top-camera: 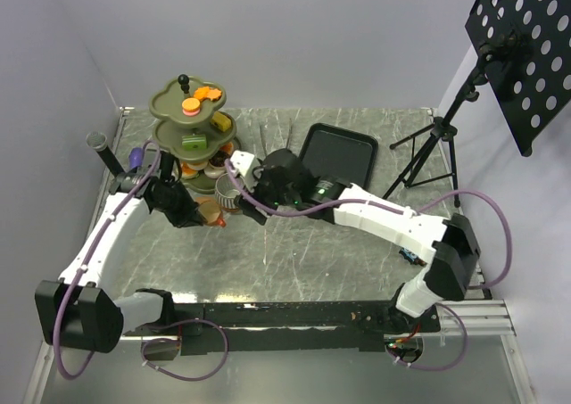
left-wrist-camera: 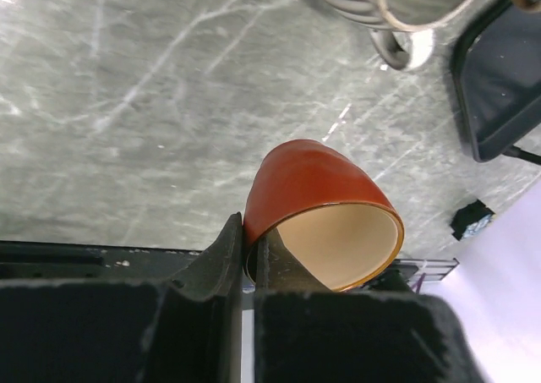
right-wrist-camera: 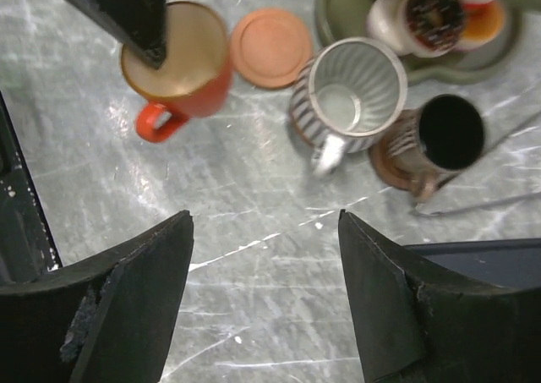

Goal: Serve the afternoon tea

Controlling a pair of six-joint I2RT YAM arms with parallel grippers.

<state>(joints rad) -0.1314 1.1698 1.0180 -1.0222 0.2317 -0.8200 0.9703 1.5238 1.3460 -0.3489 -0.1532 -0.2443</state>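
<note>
Copper cup (right-wrist-camera: 182, 66): mouth up, long axis near vertical, handle turned away from brown saucer (right-wrist-camera: 270, 46) just beside. Pinched at rim by left claw (left-wrist-camera: 251, 235), clamped on cup wall. Beyond: striped grey cup (right-wrist-camera: 347, 100), dark cup (right-wrist-camera: 448, 134), olive-green stand (top-camera: 162, 105). Right claw (right-wrist-camera: 262, 298) spread apart, empty, above tabletop (right-wrist-camera: 254, 188).

The worktop (top-camera: 294, 252) is grey marble with thin white veins. The three-tier stand (top-camera: 161, 108) is olive green. Its top tier shows an orange pastry (top-camera: 208, 93) and a pink-and-orange pastry (top-camera: 191, 106), its middle tier a green pastry (top-camera: 193, 141). The copper cup (right-wrist-camera: 182, 66) is glossy orange-red outside and cream inside. The bare saucer (right-wrist-camera: 271, 36) is terracotta brown. The striped cup (right-wrist-camera: 342, 100) has grey and pale vertical stripes. The dark cup (right-wrist-camera: 448, 134) is black within, on a brown second saucer (right-wrist-camera: 385, 159). The tray (top-camera: 337, 154) by the far edge is black.
</note>
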